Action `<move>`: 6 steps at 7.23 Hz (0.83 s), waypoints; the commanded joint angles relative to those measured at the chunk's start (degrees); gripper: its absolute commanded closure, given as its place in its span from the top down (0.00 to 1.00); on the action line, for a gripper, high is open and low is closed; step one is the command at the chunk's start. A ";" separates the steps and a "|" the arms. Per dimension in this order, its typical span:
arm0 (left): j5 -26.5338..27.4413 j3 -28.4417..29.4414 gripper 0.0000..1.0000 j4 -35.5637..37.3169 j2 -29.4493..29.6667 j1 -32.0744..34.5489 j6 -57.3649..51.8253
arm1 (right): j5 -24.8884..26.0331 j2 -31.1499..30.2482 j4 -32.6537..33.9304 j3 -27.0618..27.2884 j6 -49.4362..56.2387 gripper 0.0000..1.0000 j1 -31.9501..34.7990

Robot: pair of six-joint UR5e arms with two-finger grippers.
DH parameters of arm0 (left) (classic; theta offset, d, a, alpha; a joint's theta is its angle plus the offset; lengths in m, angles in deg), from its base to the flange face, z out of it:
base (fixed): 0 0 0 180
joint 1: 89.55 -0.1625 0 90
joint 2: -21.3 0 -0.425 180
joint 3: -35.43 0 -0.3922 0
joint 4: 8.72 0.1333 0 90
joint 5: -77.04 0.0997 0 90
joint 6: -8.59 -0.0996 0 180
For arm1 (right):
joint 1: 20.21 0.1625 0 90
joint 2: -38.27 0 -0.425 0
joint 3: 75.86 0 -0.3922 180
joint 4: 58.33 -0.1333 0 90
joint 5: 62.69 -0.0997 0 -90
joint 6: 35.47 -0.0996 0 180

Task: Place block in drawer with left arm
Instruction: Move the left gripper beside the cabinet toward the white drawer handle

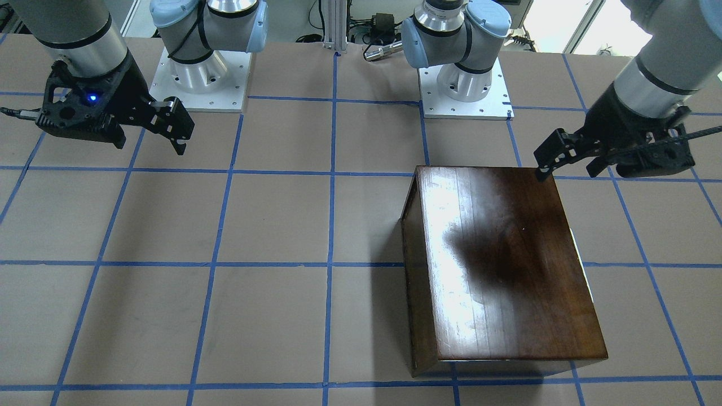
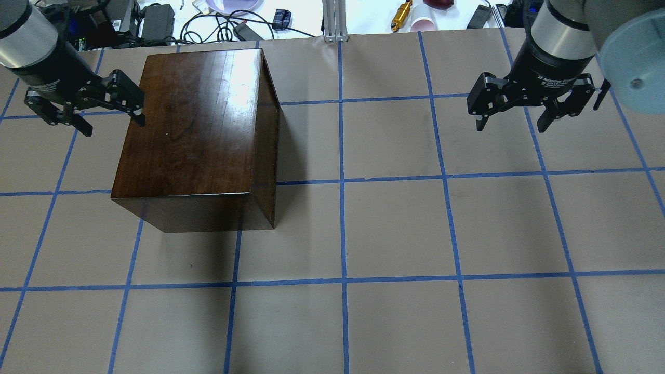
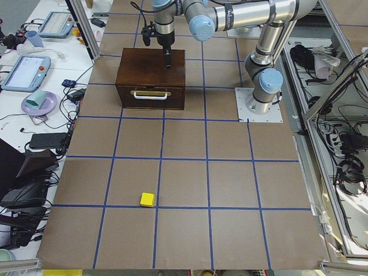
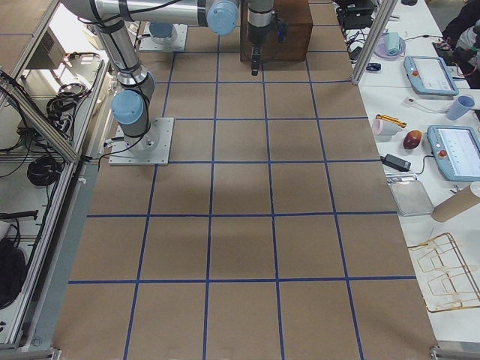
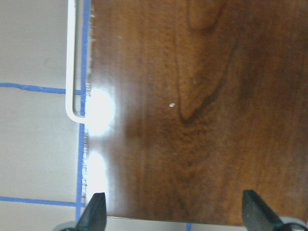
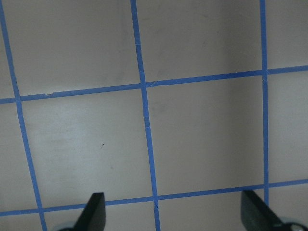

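Observation:
The yellow block [image 3: 147, 199] lies on the table near the close end of the exterior left view, far from the box; no other view shows it. The dark wooden box [image 2: 197, 130] stands on the table. The drawer [image 3: 150, 95] is shut; only its dark front panel and pale handle [image 5: 71, 62] show. My left gripper [image 2: 114, 127] is open and empty, hovering over the box top's edge on the handle side, as the left wrist view [image 5: 174, 214] shows. My right gripper [image 2: 509, 128] is open and empty above bare table.
The brown table [image 2: 395, 228] bears a grid of blue tape lines. Both arm bases [image 1: 462, 84] stand at the robot's edge. Cables and small items [image 2: 228, 21] lie beyond the far edge. Side benches hold tablets and a plate [image 3: 37, 103].

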 commanded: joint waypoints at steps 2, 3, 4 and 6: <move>-2.78 0.22 1.00 3.72 2.64 -8.62 -8.39 | 0.00 0.00 0.00 0.00 0.00 1.00 0.00; -3.31 0.65 1.00 4.68 3.87 -10.64 -10.42 | 0.00 0.00 0.00 0.00 0.00 1.00 -0.09; -3.31 1.00 1.00 5.30 5.27 -12.40 -12.18 | 0.00 0.00 0.00 0.00 0.00 1.00 -0.09; -3.66 1.97 1.00 9.52 9.05 -15.74 -20.26 | 0.00 0.00 0.00 0.00 0.00 1.00 0.00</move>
